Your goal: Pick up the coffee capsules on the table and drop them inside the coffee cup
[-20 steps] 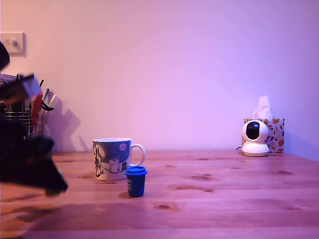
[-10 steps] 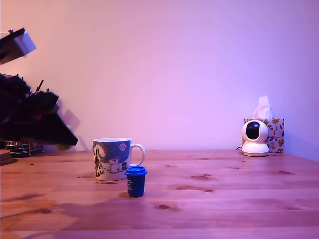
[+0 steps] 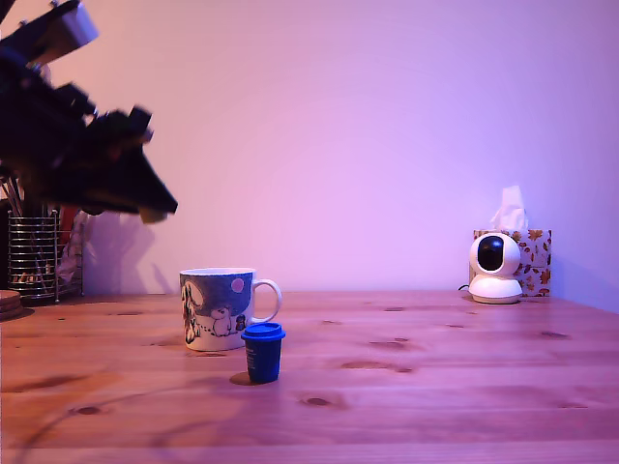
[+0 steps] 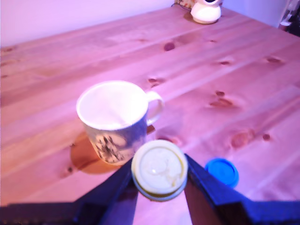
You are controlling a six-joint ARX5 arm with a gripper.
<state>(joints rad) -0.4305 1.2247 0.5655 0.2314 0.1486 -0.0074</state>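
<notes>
pale-topped capsule (image 4: 159, 169), likely olive one, clamped in gripper (image 4: 159, 180) above mug (image 4: 114, 115) rim; table (image 4: 243, 79) open around.

Motion-blurred and cut by the exterior view's left edge: arm and tool (image 3: 145, 208), too dark there to read the fingers. In the wrist view, only the flat rim face of the held capsule (image 4: 159, 169) showing, body hidden behind it; finger bases cut off at the picture's edge. Blue capsule (image 4: 221, 171) seen from above, sides hidden. White camera (image 4: 205, 10) cropped at the edge. Pen holder (image 3: 34, 256) partly cropped, contents too dim to tell.
</notes>
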